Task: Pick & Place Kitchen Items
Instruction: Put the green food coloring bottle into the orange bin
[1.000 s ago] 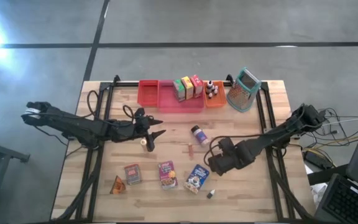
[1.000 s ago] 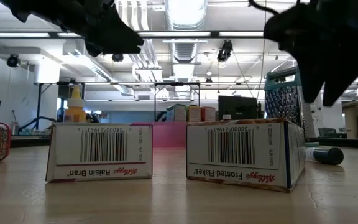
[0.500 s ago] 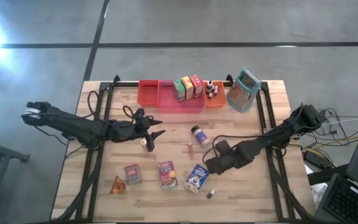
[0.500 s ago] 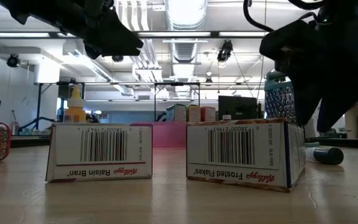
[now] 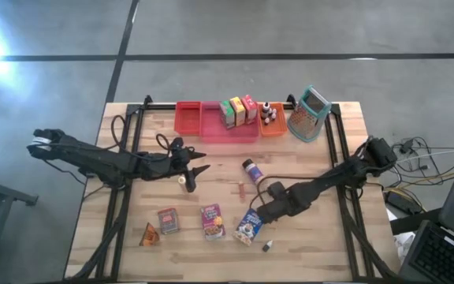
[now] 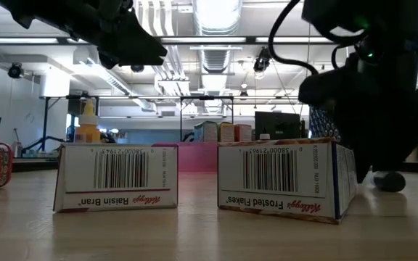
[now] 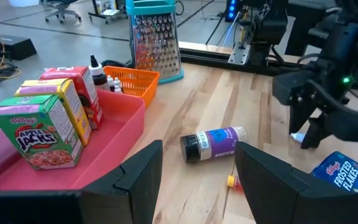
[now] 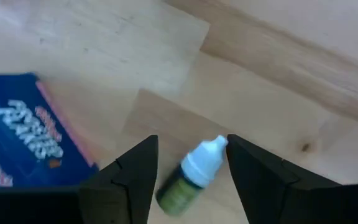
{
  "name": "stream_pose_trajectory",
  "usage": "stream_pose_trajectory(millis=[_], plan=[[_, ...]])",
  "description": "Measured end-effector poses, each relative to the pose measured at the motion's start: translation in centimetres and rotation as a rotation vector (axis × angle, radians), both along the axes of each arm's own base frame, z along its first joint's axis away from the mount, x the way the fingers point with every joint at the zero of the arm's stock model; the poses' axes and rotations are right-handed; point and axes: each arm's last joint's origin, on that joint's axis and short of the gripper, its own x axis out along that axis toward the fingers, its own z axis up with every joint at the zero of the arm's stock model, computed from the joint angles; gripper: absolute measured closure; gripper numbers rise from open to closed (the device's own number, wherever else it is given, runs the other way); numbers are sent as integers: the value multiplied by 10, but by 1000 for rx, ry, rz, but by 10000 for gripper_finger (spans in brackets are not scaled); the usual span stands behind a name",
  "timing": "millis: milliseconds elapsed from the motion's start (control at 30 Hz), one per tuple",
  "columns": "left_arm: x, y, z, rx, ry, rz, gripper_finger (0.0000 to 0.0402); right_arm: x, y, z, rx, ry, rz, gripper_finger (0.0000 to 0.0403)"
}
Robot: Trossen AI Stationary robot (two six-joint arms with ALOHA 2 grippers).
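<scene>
The room is a workshop with grey concrete floor and ceiling strip lights. The worktop (image 5: 345, 244) is pale wood planks. The red, pink and orange tray bins (image 5: 215, 120) sit at its far edge, holding three upright boxes (image 5: 238, 111); five more kitchen items (image 5: 210, 221) lie toward the near edge. The right pincer (image 5: 260, 214), jaws parted and empty, straddles a small white-capped bottle (image 8: 191, 178) beside the blue Frosted Flakes box (image 5: 249, 226). The left pincer (image 5: 199, 161) hangs open, empty, at the worktop's middle.
</scene>
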Motion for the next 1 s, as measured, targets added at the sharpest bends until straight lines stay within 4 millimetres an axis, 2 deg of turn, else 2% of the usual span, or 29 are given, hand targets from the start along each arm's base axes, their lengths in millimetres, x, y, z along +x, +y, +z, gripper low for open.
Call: stream_pose_trajectory(millis=[167, 767, 1000], plan=[[0, 0, -1, 1, 7, 0, 195, 4, 0, -6, 0, 26, -12, 215], [0, 0, -1, -1, 9, 1, 195, 3, 1, -3, 34, 96, -22, 274], [0, 0, -1, -1, 10, 1, 195, 2, 1, -3, 51, 113, -17, 311]])
